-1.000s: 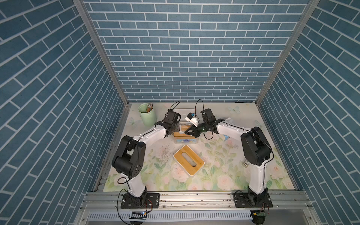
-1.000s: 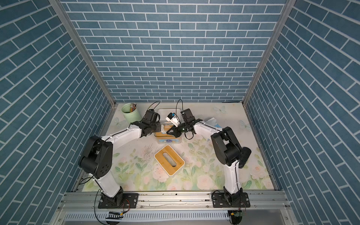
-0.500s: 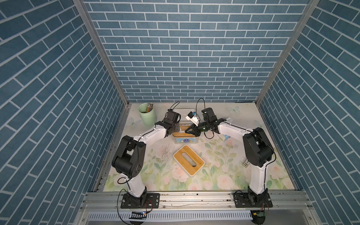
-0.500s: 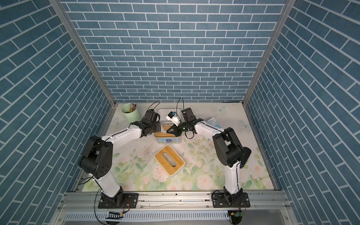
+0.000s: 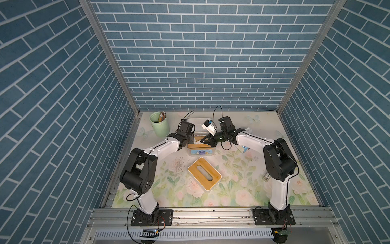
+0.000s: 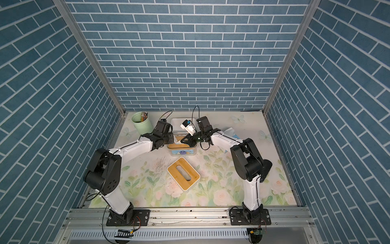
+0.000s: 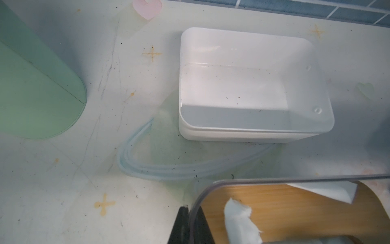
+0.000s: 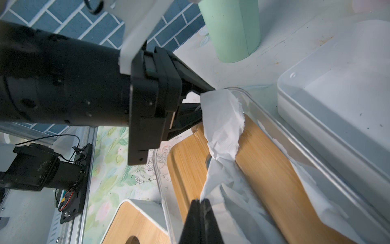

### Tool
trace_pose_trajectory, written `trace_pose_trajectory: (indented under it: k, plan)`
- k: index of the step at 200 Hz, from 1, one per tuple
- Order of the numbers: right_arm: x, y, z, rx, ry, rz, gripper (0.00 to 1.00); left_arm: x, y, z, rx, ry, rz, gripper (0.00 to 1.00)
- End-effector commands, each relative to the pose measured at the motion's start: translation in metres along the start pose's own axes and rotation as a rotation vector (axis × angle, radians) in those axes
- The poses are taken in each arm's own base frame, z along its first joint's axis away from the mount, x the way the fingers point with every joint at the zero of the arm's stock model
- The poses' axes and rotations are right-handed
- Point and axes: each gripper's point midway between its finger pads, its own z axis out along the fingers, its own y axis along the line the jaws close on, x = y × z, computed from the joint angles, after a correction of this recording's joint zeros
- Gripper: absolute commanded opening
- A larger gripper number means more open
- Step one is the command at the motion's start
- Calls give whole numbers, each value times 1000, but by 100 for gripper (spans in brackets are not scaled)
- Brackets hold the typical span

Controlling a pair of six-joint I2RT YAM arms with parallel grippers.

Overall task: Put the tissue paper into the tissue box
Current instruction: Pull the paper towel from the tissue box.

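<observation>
Scarcely anything has been changed over the last second: the tissue paper (image 8: 223, 126) is still held at the clear container (image 5: 200, 152), over the bamboo board (image 8: 274, 169) lying inside it. The container's rim is clamped by the left gripper (image 8: 202, 99) and the tissue is pinched by the right gripper (image 8: 199, 202), each pair of jaws being pressed together. The slotted bamboo-topped tissue box (image 5: 204, 173) stands just in front, untouched, so the transfer is judged not yet begun.
</observation>
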Motion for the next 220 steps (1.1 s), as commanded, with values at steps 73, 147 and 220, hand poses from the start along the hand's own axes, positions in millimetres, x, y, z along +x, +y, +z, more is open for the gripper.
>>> trace_pose_trajectory:
  k: [73,147,220]
  plan:
    - [-32,15,-19,-31,-93,-53,0,11,11,0,-41,21,17,0]
    - [-40,21,-24,-55,-113,-69,0,10,10,-1,-36,18,10,7]
    - [-44,23,-27,-67,-127,-73,0,11,11,-1,-38,20,14,8]
